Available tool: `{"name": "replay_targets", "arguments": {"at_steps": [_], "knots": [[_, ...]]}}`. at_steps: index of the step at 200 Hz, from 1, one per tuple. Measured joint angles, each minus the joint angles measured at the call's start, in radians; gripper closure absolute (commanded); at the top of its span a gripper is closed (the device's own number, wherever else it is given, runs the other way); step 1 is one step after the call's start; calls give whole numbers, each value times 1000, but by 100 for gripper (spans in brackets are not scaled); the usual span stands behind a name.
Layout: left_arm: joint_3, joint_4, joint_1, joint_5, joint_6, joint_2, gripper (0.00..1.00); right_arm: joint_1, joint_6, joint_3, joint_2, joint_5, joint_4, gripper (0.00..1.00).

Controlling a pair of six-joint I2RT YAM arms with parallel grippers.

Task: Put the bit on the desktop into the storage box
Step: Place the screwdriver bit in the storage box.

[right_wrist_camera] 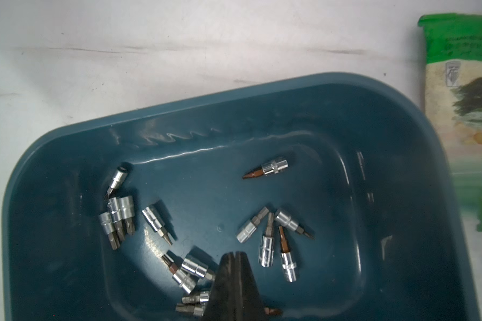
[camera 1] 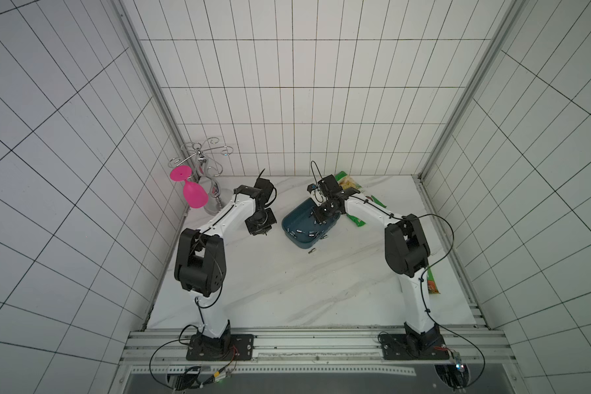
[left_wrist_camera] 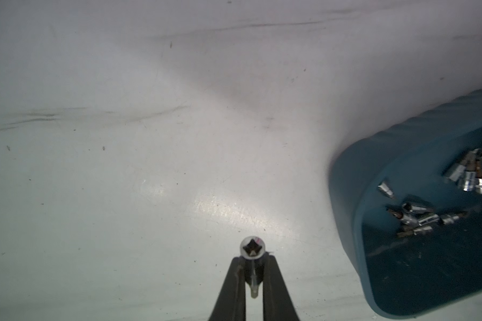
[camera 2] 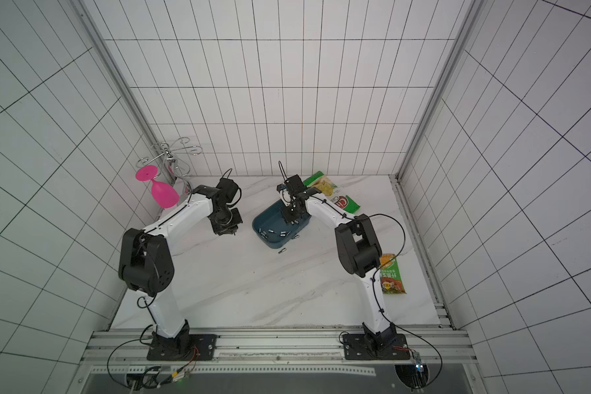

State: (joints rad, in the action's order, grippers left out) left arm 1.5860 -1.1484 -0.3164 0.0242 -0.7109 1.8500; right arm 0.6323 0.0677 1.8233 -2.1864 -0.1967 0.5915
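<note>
- Left gripper (left_wrist_camera: 253,273) fingers fill the near edge of the left wrist view, closed narrow on the held bit (left_wrist_camera: 251,248); the socket end projects past the fingertips
- Held bit hangs above the desktop (left_wrist_camera: 123,166), beside the storage box (left_wrist_camera: 342,194) and outside its rim
- Storage box stands toward the rear centre of the desktop in both top views and contains the stored bits (right_wrist_camera: 273,166), scattered in loose clusters on its floor
- Loose bit (camera 1: 311,251) lies on the desktop just beside the near wall of the box, not yet collected
- Right gripper (right_wrist_camera: 237,259) is closed finger against finger with nothing between, tips low inside the box among the stored bits
- Step in hand, as judged: carry of the held bit to the box, release pending
- Next move calls for sideways travel of the left gripper until the tips stand over the box floor, clear of the rim, followed by release; the side nearest the left arm appears the freer drop zone
- Left arm pose: elbow raised, forearm reaching forward, wrist folded down so the fingers point at the desktop
- Right arm pose: forearm angled inward, partly covering the green chips bag (camera 2: 325,187), wrist pitched down into the box
</note>
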Motion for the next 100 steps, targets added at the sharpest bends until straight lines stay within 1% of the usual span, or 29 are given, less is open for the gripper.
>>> {"name": "replay_targets", "arguments": {"at_steps": [14, 19, 27, 35, 54, 68, 79, 100], "knots": [[62, -9, -20, 3, -3, 2, 100, 0, -1, -1, 2, 0, -1, 100], [87, -14, -30, 4, -4, 5, 100, 0, -3, -6, 5, 2, -4, 98], [126, -24, -43, 6, -4, 14, 100, 0, -9, -27, 18, 4, -16, 93], [169, -32, -56, 10, -4, 27, 100, 0, -14, -60, 42, 7, -23, 85], [256, -41, -81, 26, -4, 69, 100, 0, -34, -150, 133, 26, -33, 78], [300, -39, -98, 46, -4, 105, 100, -1, -45, -204, 209, 43, -40, 68], [328, -36, -108, 63, -5, 138, 100, -3, -60, -240, 271, 57, -52, 61], [358, -20, -127, 92, -11, 209, 100, -6, -79, -314, 379, 89, -80, 54]]}}
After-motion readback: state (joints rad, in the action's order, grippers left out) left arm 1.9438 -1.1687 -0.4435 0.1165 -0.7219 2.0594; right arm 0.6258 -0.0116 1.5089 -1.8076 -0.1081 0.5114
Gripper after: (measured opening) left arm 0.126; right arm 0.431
